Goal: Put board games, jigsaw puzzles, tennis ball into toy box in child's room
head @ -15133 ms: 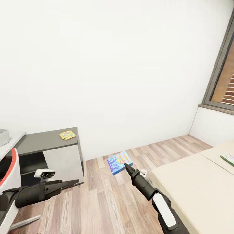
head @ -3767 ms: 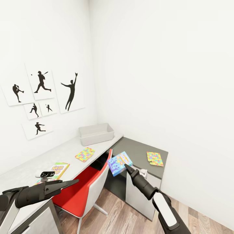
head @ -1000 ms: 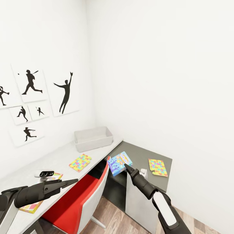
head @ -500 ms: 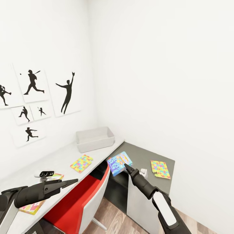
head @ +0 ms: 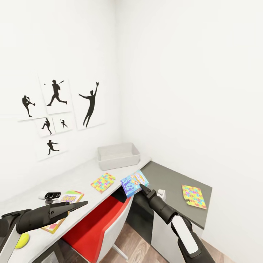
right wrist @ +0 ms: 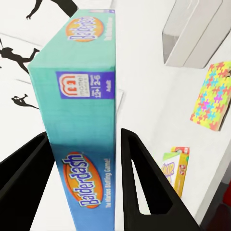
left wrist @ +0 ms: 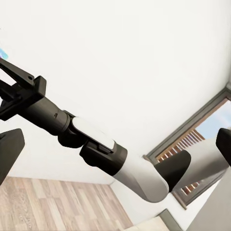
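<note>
My right gripper (head: 141, 187) is shut on a blue-purple board game (head: 134, 182), held in the air beside the table's (head: 71, 176) inner corner; the right wrist view shows its "Balderdash" cover (right wrist: 84, 125) between the black fingers (right wrist: 144, 187). The pale grey toy box (head: 118, 155) stands at the table's far end against the wall, also seen as the toy box (right wrist: 192, 33). One jigsaw puzzle (head: 103, 182) lies on the table, another jigsaw puzzle (head: 194, 196) on the dark cabinet. The Skip-Bo game (head: 72, 197) and the tennis ball (head: 22, 240) lie near my open left gripper (head: 79, 205).
A red chair (head: 95, 225) with a white back is pushed under the table, below the held game. Black baseball-player pictures (head: 58, 109) hang on the left wall. The dark cabinet (head: 166, 179) has a white door below it. Wood floor shows at the bottom.
The camera has swung left, so desk, toy box and pictures sit further right in the picture and the tennis ball has come into view. The held game stays in my right gripper.
</note>
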Motion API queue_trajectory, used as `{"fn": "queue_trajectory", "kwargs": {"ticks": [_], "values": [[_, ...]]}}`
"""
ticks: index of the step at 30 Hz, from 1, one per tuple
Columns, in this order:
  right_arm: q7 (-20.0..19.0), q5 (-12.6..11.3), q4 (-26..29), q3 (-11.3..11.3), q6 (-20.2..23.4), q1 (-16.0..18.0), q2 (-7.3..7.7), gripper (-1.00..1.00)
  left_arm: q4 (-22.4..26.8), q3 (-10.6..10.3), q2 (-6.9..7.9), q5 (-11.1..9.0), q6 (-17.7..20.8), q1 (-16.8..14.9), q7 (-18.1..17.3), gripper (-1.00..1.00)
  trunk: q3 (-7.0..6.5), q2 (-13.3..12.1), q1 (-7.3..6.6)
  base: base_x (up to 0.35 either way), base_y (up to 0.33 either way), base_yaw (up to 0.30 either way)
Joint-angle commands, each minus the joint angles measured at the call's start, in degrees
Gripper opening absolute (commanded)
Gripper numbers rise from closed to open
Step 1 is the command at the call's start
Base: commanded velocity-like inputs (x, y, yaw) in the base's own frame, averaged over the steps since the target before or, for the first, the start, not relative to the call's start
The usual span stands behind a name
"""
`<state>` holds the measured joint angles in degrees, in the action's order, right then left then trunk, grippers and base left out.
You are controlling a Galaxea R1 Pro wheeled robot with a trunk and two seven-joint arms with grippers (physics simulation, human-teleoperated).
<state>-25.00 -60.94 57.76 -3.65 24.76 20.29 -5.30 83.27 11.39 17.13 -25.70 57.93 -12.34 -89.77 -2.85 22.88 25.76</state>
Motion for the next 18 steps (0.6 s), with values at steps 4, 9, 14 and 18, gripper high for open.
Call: {"fn": "queue_trajectory", "kwargs": {"ticks": [4, 9, 14, 18], "values": [[0.0, -0.5, 0.0, 0.0, 0.4, 0.0, -0.04, -1.00, 0.0, 0.0, 0.01, 0.0, 0.6, 0.0, -0.2, 1.00, 0.02, 0.0, 0.02, 0.005, -0.027, 0.028], [0.0, -0.5, 0.0, 0.0, 0.4, 0.0, -0.05, -1.00, 0.0, 0.0, 0.03, 0.0, 0.6, 0.0, -0.2, 1.00, 0.02, 0.0, 0.02, 0.010, -0.016, 0.005], [0.0, -0.5, 0.0, 0.0, 0.4, 0.0, -0.01, -1.00, 0.0, 0.0, 0.05, 0.0, 0.6, 0.0, -0.2, 1.00, 0.02, 0.0, 0.02, 0.056, -0.018, 0.001], [0.0, -0.5, 0.0, 0.0, 0.4, 0.0, 0.00, -1.00, 0.0, 0.3, 0.04, 0.0, 0.5, 0.0, -0.2, 1.00, 0.02, 0.0, 0.02, 0.013, -0.006, 0.000]]}}
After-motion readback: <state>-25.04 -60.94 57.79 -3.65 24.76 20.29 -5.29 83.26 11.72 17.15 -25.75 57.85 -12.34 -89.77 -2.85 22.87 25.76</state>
